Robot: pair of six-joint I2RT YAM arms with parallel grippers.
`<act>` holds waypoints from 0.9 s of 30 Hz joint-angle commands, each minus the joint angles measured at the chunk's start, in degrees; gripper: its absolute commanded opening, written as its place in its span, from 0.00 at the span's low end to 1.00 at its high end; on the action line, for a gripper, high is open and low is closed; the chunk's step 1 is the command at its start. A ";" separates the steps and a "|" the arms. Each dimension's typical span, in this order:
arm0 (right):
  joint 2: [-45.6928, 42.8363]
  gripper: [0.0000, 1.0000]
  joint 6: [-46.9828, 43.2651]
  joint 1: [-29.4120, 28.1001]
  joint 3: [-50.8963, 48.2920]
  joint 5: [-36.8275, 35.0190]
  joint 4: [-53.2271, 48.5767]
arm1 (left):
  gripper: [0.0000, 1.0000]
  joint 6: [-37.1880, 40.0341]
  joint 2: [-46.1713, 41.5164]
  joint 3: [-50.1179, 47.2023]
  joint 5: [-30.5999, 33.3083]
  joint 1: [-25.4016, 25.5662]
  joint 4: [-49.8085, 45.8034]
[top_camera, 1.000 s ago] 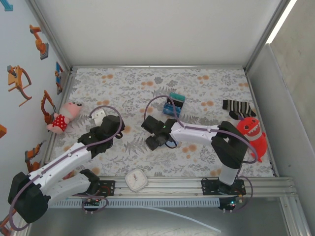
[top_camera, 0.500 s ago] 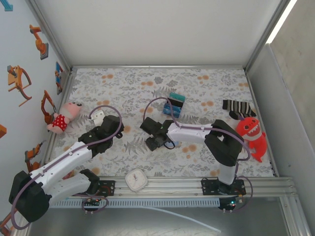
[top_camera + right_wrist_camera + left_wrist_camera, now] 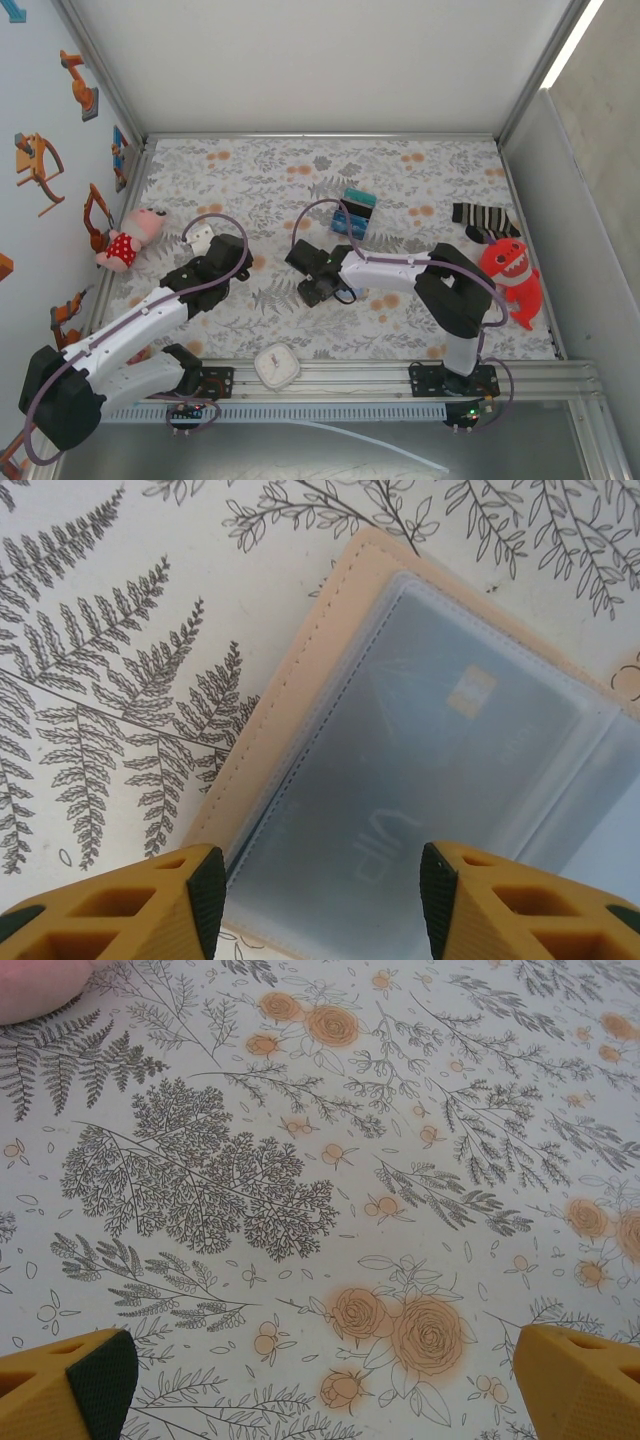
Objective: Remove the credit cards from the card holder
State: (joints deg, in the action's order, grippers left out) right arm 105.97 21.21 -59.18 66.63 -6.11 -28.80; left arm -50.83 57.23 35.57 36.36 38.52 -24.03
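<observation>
As tan-edged card holder (image 3: 296, 685) lies open, card (image 3: 440, 730) inside, right end effector (image 3: 322, 882) half-open above; left end effector (image 3: 325, 1375) wide, empty.

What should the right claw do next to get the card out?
Probably ease the right claw down and pinch the near edge of the card. The card holder lies open and flat, the card sits tucked in its clear sleeve, and the claw's fingers stand apart just over it.
</observation>
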 commanded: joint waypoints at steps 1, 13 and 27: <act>1.30 0.53 0.31 -0.02 -1.10 -1.02 0.86 | 0.97 -0.12 0.25 1.87 -0.20 -0.42 -0.40; -0.35 0.38 0.59 2.08 -4.38 2.77 3.74 | 0.97 1.53 0.47 2.66 -1.01 -0.47 -0.14; -5.87 0.26 0.98 5.21 -7.21 10.72 10.22 | 0.97 8.11 1.92 5.25 -3.65 0.73 3.11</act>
State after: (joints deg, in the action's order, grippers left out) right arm 102.56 21.28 -54.50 60.58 2.07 -20.47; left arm -45.78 58.61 39.03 33.69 38.61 -22.63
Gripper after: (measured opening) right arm 0.258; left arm 0.970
